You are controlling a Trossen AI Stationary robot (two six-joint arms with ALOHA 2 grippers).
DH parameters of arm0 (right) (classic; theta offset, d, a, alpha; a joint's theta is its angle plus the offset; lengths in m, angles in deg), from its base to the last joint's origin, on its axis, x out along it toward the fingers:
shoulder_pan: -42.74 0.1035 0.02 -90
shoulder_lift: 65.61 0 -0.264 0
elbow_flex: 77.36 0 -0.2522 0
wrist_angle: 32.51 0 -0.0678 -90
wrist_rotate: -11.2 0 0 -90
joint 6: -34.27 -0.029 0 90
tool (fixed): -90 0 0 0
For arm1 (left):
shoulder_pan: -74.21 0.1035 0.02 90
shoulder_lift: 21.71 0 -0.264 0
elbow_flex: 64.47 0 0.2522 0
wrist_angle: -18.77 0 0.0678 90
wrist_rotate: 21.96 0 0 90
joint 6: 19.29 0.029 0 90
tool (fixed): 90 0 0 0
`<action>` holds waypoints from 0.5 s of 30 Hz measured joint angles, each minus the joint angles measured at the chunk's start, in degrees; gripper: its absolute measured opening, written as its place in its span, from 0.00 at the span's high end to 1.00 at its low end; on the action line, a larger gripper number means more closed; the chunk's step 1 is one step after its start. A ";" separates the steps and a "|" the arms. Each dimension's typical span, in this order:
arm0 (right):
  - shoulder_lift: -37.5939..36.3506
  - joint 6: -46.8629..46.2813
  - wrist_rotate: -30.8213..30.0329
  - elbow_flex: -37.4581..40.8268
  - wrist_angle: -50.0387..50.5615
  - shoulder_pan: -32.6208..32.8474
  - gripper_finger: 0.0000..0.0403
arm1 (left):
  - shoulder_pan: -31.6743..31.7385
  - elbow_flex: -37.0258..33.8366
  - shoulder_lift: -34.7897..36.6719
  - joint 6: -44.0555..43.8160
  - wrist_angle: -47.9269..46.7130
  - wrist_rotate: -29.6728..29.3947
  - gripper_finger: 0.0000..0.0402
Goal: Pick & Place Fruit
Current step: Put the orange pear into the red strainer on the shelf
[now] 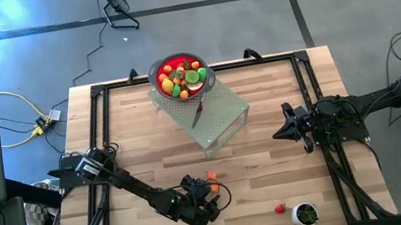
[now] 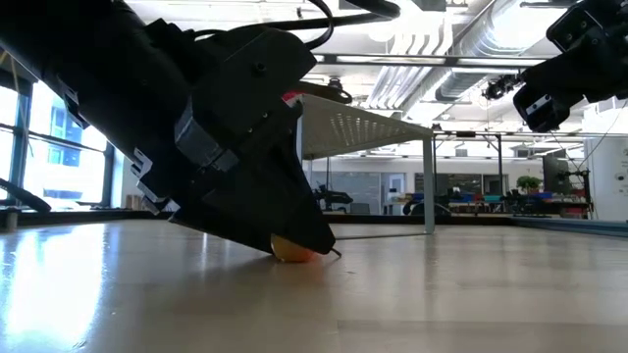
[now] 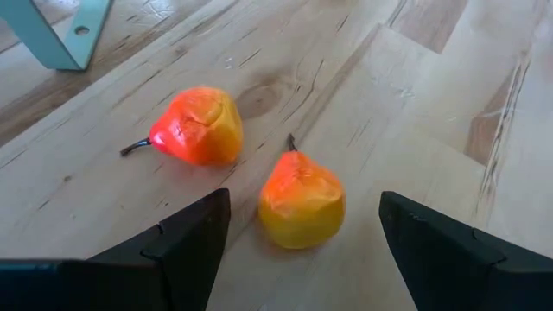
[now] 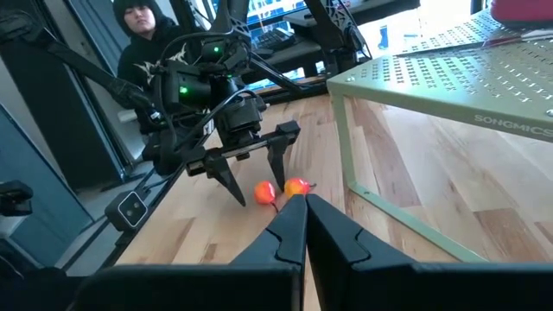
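A: The wooden desk point(image 1: 277, 173) is carrying a pale green perforated stand point(image 1: 214, 118), and a red bowl point(image 1: 181, 77) heaped with fruit is sitting on the stand's far end. A silver knife point(image 1: 197, 113) is lying on the stand just in front of the bowl.

B: Where is the left arm working?

A: Its left pincer point(image 3: 298, 238) is reaching down at the near part of the desk with its fingers spread wide, released, gripping nothing. One orange-and-yellow pear point(image 3: 301, 200) is lying on the wood between the two fingers. A second pear point(image 3: 194, 127), redder, is resting just beyond it, apart from it.

B: And the other arm?

A: The right pincer point(image 4: 298, 229) is hanging above the desk's right side, well apart from the pears, with its fingers clenched together on nothing.

B: Anything else on the desk?

A: A small white cup point(image 1: 305, 214) with green contents is standing near the front right edge, and a red strawberry point(image 1: 280, 208) is lying just beside it. A person in a dark hood point(image 4: 143, 34) is sitting beyond the desk.
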 joint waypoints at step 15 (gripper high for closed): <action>0.00 0.02 -0.01 0.00 0.00 -0.02 0.99 | 0.07 -0.02 -0.09 -0.04 -0.31 -0.48 0.53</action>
